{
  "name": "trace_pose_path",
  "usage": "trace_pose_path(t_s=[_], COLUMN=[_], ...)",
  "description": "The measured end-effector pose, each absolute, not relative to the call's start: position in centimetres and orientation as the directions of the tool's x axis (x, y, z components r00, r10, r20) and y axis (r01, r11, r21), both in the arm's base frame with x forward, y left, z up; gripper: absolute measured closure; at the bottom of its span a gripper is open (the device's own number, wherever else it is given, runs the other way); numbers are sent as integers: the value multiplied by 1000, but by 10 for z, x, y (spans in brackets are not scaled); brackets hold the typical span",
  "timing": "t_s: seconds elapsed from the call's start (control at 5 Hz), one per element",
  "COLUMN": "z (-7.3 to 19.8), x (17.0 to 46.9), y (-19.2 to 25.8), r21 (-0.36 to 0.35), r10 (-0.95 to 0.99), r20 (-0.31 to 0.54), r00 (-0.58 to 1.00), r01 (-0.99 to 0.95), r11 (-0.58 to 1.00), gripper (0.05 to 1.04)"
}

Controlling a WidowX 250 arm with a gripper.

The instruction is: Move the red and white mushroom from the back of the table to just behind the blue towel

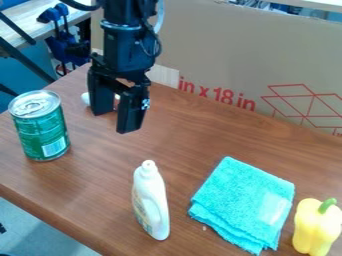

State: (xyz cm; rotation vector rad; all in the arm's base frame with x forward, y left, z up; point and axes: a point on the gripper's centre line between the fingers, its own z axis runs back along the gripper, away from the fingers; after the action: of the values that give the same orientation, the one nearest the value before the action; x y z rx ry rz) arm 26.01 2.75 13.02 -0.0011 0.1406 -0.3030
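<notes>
Camera view: black gripper (115, 120) hangs above the table (194, 142), jaws spread, nothing between the tips; green can (44, 131) is nearby toward the view's left, long axis upright, and a small white thing (85, 98) sits partly hidden behind the jaws. White bottle (150, 202), folded turquoise cloth (240, 200) and yellow pepper (314, 227) lie nearer the camera. Wood-grain surface, big cardboard panel (267, 50) along the far side, blue-handled tools (63, 45) behind at upper left.
</notes>
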Motion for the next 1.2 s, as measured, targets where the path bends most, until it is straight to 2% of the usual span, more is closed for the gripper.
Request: trace_pose_path(t_s=[0.2, 0.4, 0.6, 0.8, 1.0, 1.2], z=[123, 130, 122, 117, 100, 104], x=[259, 269, 274, 288, 310, 333], y=[30, 77, 128, 173, 219, 235], r21=[-37, -48, -52, -6, 1, 52], r10=[-290, -161, -86, -26, 27, 9], r20=[-163, -83, -104, -93, -82, -45], r00=[943, 983, 991, 995, 996, 999], r01=[288, 158, 81, 25, -27, -7], r11=[957, 986, 995, 1000, 1000, 999], gripper=[82, 82, 82, 82, 82, 82])
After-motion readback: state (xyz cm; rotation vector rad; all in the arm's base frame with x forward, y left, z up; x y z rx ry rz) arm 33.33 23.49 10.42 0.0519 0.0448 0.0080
